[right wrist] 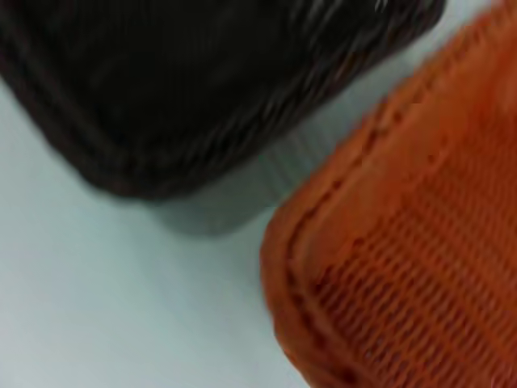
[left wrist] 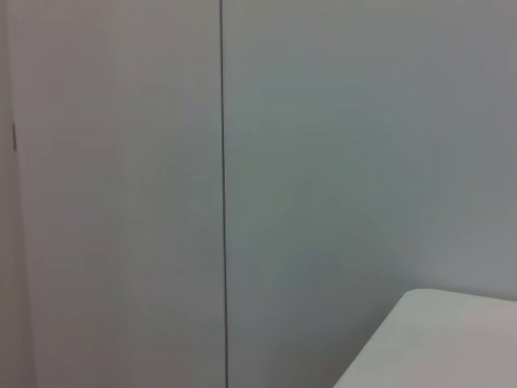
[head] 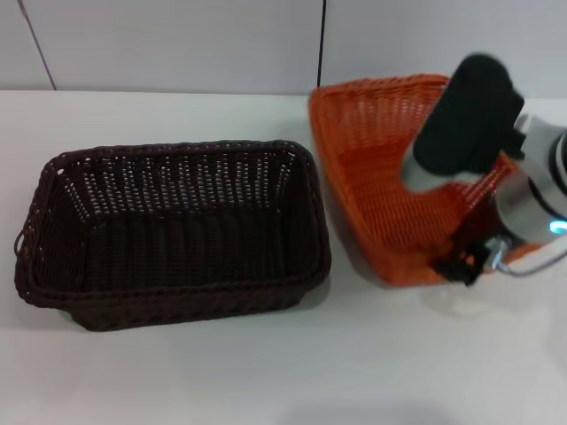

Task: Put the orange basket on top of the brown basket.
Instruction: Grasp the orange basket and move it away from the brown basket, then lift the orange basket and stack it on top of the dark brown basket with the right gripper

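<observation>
The orange basket (head: 381,168) is at the right of the table, skewed and tilted, with a shadow under its left side. My right gripper (head: 462,264) is at its near right rim, closing on that rim, and the arm crosses over the basket's inside. The brown basket (head: 173,230) rests flat on the table to the left, a narrow gap away from the orange one. In the right wrist view, a corner of the orange basket (right wrist: 404,242) shows close up beside a corner of the brown basket (right wrist: 178,89). My left gripper is out of view.
The white table (head: 354,363) stretches bare in front of both baskets. A pale panelled wall (head: 177,44) runs along the back edge. The left wrist view shows only that wall (left wrist: 242,162) and a table corner (left wrist: 444,339).
</observation>
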`<action>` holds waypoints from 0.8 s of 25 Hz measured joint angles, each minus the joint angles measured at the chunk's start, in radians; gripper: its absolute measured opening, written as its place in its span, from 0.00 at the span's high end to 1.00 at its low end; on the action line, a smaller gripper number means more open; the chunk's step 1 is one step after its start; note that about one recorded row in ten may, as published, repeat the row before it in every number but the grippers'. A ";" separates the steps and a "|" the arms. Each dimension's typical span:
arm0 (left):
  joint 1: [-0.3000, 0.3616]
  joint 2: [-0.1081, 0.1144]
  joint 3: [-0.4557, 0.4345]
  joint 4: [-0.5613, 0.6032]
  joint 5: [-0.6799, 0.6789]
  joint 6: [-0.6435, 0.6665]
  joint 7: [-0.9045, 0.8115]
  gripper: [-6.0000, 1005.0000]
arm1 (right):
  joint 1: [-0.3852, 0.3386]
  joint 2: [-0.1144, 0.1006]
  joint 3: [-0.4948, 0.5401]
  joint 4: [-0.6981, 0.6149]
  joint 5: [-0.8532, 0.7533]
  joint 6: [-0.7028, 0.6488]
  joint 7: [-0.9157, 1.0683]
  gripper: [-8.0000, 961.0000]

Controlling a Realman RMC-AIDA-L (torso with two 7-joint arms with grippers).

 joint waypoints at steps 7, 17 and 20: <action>0.003 -0.001 0.000 0.000 0.000 0.000 -0.004 0.23 | 0.040 -0.004 0.040 0.101 -0.007 0.025 0.039 0.69; 0.000 -0.003 0.000 0.000 0.000 -0.026 -0.006 0.23 | 0.116 -0.007 -0.027 0.290 -0.055 0.035 -0.122 0.77; 0.000 -0.007 0.001 0.000 0.000 -0.033 -0.007 0.23 | 0.157 -0.007 -0.066 0.322 -0.081 0.028 -0.221 0.77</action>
